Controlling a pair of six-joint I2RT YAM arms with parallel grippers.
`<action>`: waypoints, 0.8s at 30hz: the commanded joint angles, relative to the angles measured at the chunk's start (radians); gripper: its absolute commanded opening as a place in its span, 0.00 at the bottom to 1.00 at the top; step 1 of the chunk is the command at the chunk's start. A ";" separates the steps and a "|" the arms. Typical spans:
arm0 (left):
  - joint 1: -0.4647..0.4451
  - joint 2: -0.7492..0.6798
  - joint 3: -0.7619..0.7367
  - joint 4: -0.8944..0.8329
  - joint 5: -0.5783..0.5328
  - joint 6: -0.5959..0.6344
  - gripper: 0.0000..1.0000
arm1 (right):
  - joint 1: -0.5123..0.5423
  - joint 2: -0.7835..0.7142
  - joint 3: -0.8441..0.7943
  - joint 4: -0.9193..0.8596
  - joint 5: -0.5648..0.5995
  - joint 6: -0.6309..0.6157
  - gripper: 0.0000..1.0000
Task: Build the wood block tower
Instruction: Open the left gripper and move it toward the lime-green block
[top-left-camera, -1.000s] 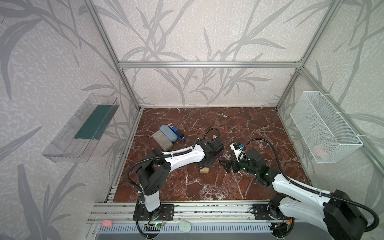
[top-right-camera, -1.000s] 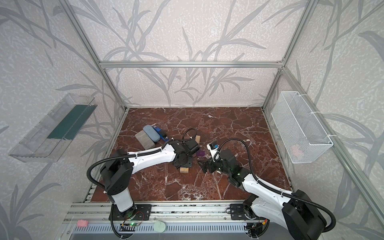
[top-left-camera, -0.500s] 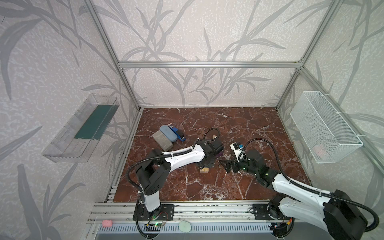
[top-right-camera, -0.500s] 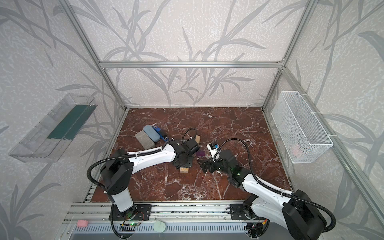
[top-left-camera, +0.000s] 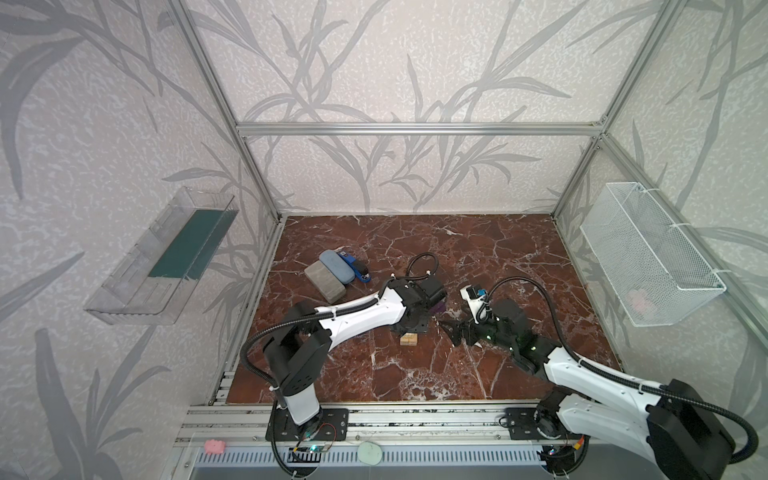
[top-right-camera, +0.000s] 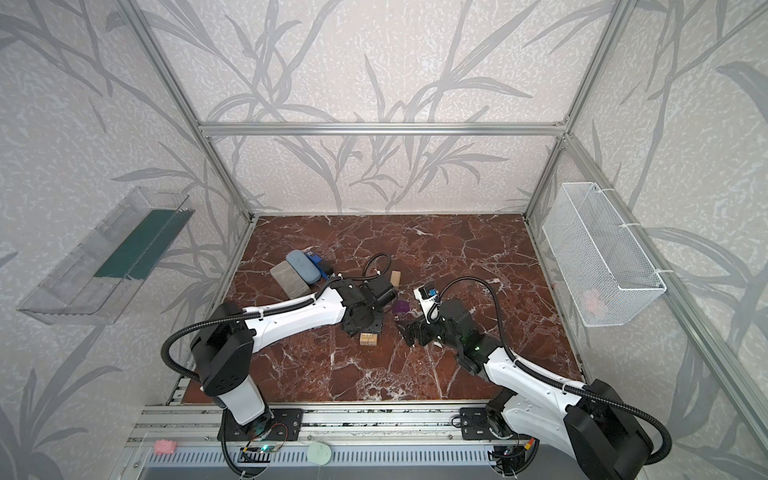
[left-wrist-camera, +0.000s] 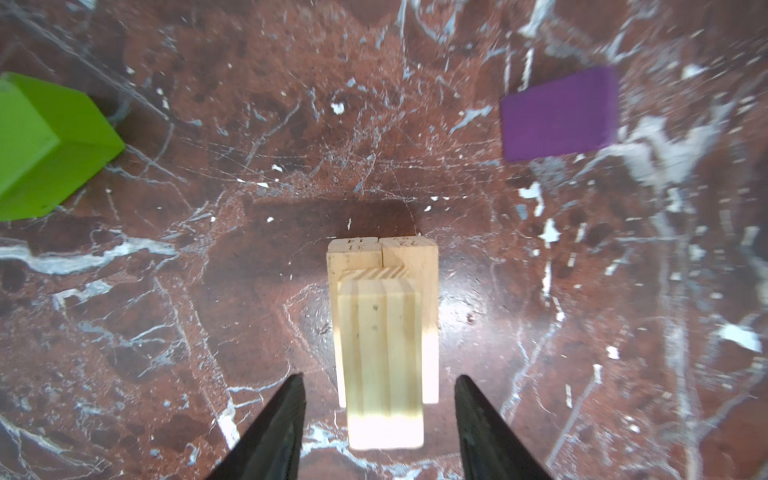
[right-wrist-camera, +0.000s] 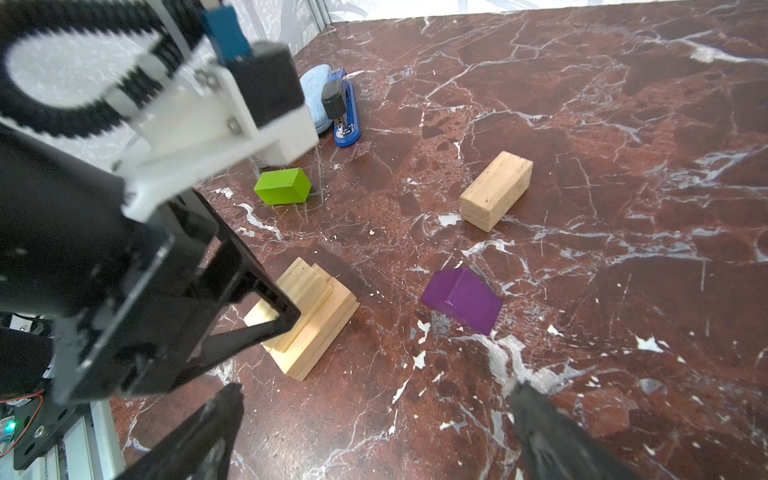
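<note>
The tower (left-wrist-camera: 380, 291) is low: two pale wood blocks lie side by side, with a third lengthwise on top (left-wrist-camera: 382, 361). It also shows in both top views (top-left-camera: 409, 339) (top-right-camera: 369, 339). My left gripper (left-wrist-camera: 379, 376) is open, its fingers standing clear on either side of the top block. A lime-green brick (right-wrist-camera: 282, 186), a purple block (right-wrist-camera: 461, 299) and a loose pale block (right-wrist-camera: 496, 190) lie on the marble floor around it. My right gripper (right-wrist-camera: 376, 386) is open and empty, well above the floor to the right of the tower and the purple block (top-right-camera: 401, 306).
A grey-blue case (top-left-camera: 336, 266), a grey oblong (top-left-camera: 325, 283) and a blue stapler (top-left-camera: 355, 268) lie at the back left. A white wire basket (top-left-camera: 648, 257) hangs on the right wall and a clear shelf (top-left-camera: 166, 257) on the left wall.
The left gripper's jaws have spread apart from the top block, which stays on the stack. Both arms remain about where they were.
</note>
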 joint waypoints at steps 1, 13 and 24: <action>0.014 -0.076 0.019 -0.030 -0.055 0.031 0.60 | -0.004 0.009 0.026 -0.010 -0.015 0.013 0.99; 0.194 -0.343 -0.203 0.170 -0.032 0.252 0.68 | -0.002 0.034 0.004 0.105 -0.156 0.009 0.99; 0.428 -0.305 -0.262 0.304 0.086 0.458 0.76 | 0.070 0.122 0.039 0.171 -0.213 -0.038 0.99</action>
